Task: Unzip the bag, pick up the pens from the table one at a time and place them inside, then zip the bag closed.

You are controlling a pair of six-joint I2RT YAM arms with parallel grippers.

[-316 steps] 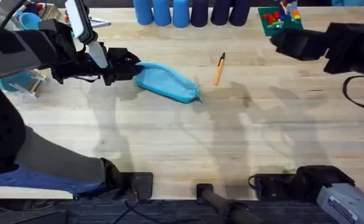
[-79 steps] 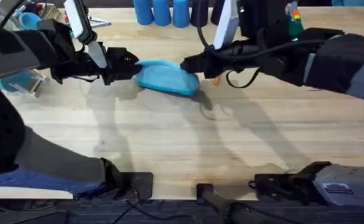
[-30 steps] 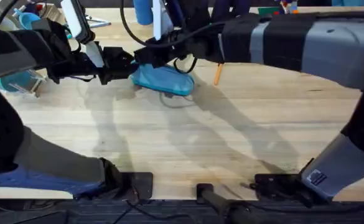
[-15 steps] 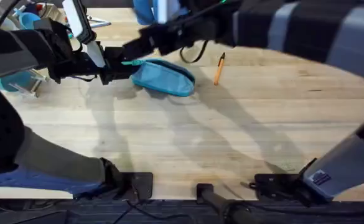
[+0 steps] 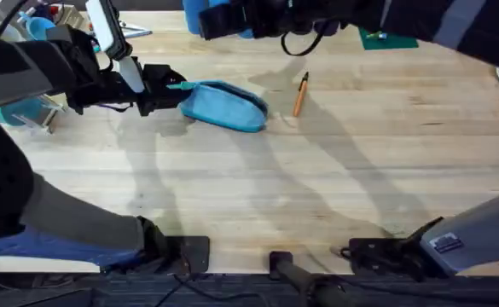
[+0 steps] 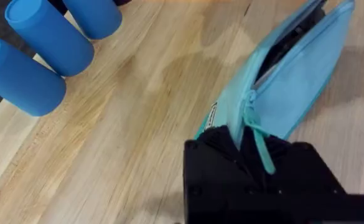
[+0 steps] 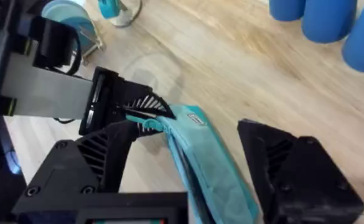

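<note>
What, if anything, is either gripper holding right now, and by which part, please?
The left gripper holds the bag by its end, at the zipper's end. The right gripper is open above the bag, holding nothing.

Overhead is looking down and forward from above the arm bases. Both wrist cameras are sitting close, sharing the bag [image 5: 223, 105] [image 6: 294, 81] [image 7: 213, 168] with the overhead, upper left of centre.
</note>
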